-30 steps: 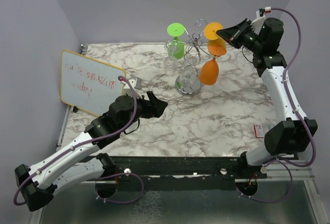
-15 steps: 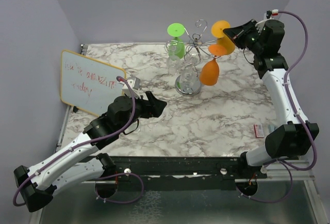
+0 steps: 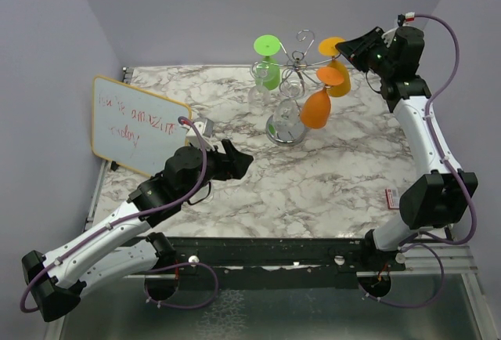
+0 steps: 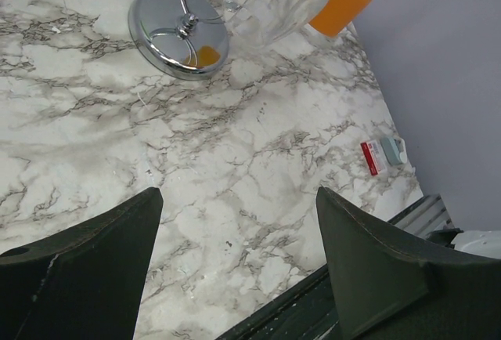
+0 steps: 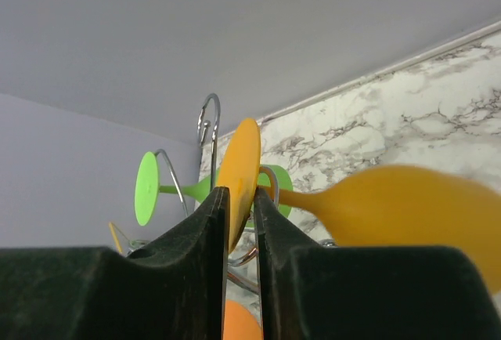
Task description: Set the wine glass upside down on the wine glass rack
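Two orange glasses show at the upper right of the top view. The orange wine glass (image 3: 331, 45) is foot-up and bowl-down. Its round foot is edge-on between the opening fingers of the right gripper (image 3: 350, 48), and the right wrist view shows the jaws opening around that disc. The foot is level with, and just right of, the top curls of the wine glass rack (image 3: 293, 135), the chrome stand at upper centre of the marble table (image 3: 337, 168). Whether the stem already rests on a wire arm cannot be told. The other orange glass (image 3: 315, 110) hangs lower on the rack, and a green glass (image 3: 270, 75) hangs on the rack's left side. Against half a second ago, the first glass's foot sits slightly further left, nearer the rack's top, and the right forearm stands more upright. The left gripper (image 3: 241, 158) is where it was, left of centre and well above the marble, jaws wide apart and holding nothing. A whiteboard (image 3: 137, 123) leans at the left edge.
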Controlling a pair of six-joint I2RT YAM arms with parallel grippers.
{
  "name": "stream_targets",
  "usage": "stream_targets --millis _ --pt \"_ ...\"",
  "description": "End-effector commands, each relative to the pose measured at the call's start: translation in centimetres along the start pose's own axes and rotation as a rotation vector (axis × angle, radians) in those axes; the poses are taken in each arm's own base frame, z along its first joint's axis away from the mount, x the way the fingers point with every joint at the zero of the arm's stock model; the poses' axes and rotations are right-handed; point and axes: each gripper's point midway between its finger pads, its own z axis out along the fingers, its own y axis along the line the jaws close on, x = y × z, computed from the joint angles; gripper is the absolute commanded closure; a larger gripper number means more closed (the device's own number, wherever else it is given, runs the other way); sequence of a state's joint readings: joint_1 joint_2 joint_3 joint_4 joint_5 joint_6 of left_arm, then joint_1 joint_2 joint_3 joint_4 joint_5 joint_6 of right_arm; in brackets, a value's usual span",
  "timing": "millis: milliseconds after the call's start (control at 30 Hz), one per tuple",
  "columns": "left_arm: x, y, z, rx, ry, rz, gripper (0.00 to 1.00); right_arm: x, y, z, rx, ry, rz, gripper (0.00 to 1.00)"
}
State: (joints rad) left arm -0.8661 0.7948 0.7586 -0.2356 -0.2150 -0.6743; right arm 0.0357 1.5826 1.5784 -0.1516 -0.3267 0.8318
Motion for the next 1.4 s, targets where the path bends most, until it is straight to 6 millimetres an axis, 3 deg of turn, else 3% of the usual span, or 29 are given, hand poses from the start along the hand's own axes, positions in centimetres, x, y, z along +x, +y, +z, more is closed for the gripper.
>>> stream_targets --millis 0,200,500,633,833,1033,1233,1367 --pt "0.5 0.5 0.1 -0.02 0.011 0.003 0.19 -1.0 1.2 -0.2 -0.033 -0.015 -0.042 0.73" --pt "0.4 0.9 0.0 -0.032 -0.001 0.011 0.19 -1.1 1.3 -1.1 -0.02 -0.028 -0.069 0.52" --pt "-0.3 2.2 -1.1 -0.104 0.008 0.105 0.13 -1.6 1.6 -3.6 0.008 -0.067 -0.112 0.39" --pt "-0.6 2.9 -2.0 -0.145 0.035 0.164 0.08 -2.1 1.8 -5.7 0.034 -0.117 -0.138 0.37" --pt "-0.3 5.2 -3.5 -0.263 0.078 0.204 0.03 -1.7 1.5 -11.3 0.091 -0.186 -0.225 0.37" --pt "1.0 8.2 -4.7 -0.411 0.123 0.19 0.04 1.1 -0.8 -17.2 0.17 -0.22 -0.246 0.38" --pt "3.6 9.5 -3.9 -0.463 0.204 0.178 0.33 5.8 -4.6 -20.5 0.25 -0.152 -0.194 0.39" --pt "4.8 11.0 -3.2 -0.537 0.232 0.187 0.39 9.0 -6.8 -21.6 0.281 -0.088 -0.149 0.41"
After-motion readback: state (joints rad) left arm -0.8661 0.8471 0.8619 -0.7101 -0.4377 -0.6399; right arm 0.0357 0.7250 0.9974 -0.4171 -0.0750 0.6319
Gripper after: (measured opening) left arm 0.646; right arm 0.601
